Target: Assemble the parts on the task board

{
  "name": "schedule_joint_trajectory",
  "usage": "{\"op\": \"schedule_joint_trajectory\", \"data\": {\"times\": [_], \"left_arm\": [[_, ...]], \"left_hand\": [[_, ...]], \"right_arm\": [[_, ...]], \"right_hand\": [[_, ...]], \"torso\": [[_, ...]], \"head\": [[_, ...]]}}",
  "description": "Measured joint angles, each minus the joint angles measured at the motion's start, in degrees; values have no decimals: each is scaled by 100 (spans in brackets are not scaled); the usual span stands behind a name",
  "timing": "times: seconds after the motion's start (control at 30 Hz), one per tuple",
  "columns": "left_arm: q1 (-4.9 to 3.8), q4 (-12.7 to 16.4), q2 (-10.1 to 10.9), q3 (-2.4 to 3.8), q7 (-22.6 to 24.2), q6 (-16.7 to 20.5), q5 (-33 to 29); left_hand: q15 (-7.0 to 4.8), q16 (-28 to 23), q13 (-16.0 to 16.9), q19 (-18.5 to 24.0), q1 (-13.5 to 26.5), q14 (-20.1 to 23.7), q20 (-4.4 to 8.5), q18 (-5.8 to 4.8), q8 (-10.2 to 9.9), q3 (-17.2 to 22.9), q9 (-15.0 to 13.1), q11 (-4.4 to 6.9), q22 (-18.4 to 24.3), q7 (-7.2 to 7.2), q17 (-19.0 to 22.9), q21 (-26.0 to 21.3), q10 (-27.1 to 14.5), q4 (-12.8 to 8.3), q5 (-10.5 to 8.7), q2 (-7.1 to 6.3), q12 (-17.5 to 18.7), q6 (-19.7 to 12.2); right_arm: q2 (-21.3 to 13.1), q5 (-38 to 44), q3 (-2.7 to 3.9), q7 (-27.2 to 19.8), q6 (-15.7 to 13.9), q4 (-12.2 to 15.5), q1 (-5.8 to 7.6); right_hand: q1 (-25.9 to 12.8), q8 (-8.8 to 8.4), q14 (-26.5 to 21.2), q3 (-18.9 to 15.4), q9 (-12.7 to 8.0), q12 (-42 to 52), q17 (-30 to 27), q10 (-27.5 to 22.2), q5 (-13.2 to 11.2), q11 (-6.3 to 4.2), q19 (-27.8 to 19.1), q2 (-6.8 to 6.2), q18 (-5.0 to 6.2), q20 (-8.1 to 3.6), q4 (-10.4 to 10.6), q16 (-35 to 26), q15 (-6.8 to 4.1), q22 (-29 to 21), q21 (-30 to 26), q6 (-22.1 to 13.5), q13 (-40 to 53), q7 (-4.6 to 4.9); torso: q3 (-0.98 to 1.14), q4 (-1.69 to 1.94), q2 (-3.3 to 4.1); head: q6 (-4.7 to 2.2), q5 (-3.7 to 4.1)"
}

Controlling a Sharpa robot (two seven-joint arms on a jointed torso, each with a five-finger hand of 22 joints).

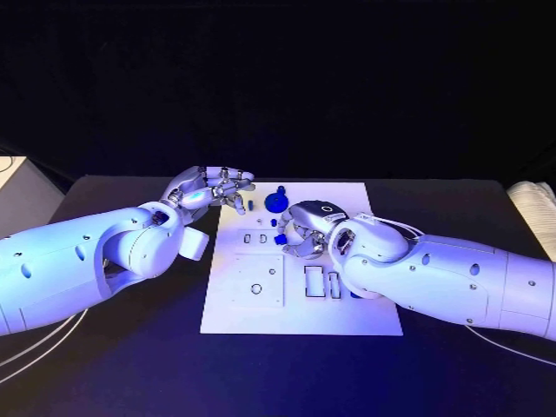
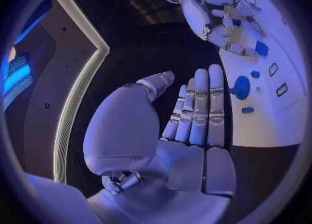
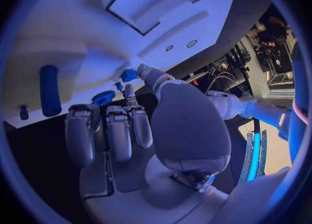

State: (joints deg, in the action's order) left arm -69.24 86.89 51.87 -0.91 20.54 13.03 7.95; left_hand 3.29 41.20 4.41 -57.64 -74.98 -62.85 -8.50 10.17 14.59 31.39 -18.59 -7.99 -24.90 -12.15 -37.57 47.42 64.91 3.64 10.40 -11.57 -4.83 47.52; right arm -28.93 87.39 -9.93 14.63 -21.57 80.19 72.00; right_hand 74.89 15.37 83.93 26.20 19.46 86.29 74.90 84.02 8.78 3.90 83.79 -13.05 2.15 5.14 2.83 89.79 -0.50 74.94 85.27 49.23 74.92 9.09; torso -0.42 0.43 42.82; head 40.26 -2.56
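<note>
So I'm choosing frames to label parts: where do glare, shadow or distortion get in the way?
Head view: bright sheen on the left hand, dark surroundings, task board evenly lit. Left wrist view: fisheye bends the board's edge. Right wrist view: right hand blocks much of the board.

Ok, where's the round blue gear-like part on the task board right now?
In the head view, the round blue part sits near the task board's far edge, between the left hand and right hand.

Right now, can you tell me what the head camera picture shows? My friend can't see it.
Two white robot arms reach over a white task board on a black table. The right hand hovers over the board's middle next to a small blue part, and the left hand hangs by the board's far left edge, holding nothing. A round blue part sits near the board's far end.
</note>
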Motion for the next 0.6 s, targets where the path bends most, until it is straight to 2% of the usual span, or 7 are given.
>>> {"op": "schedule_joint_trajectory", "data": {"times": [0.23,0.6], "left_arm": [[0,0,-1,-1,-1,-2,0],[0,-6,-1,-2,-4,-4,0]], "left_hand": [[0,0,0,0,0,0,0,0,0,0,0,0,0,0,0,0,0,0,0,0,0,0],[0,0,0,0,0,0,0,0,0,0,1,0,0,0,0,0,0,0,0,0,0,0]], "right_arm": [[86,39,0,15,66,-177,1],[139,48,0,20,66,-235,1]], "right_hand": [[25,-14,0,22,-5,0,0,0,0,0,0,26,0,0,-22,0,0,-1,0,1,0,-1],[45,-14,0,56,-11,0,0,0,0,0,0,45,0,0,-21,0,0,-1,0,1,0,-1]], "torso": [[0,7,-1],[0,7,-3]], "head": [[14,9],[20,6]]}}
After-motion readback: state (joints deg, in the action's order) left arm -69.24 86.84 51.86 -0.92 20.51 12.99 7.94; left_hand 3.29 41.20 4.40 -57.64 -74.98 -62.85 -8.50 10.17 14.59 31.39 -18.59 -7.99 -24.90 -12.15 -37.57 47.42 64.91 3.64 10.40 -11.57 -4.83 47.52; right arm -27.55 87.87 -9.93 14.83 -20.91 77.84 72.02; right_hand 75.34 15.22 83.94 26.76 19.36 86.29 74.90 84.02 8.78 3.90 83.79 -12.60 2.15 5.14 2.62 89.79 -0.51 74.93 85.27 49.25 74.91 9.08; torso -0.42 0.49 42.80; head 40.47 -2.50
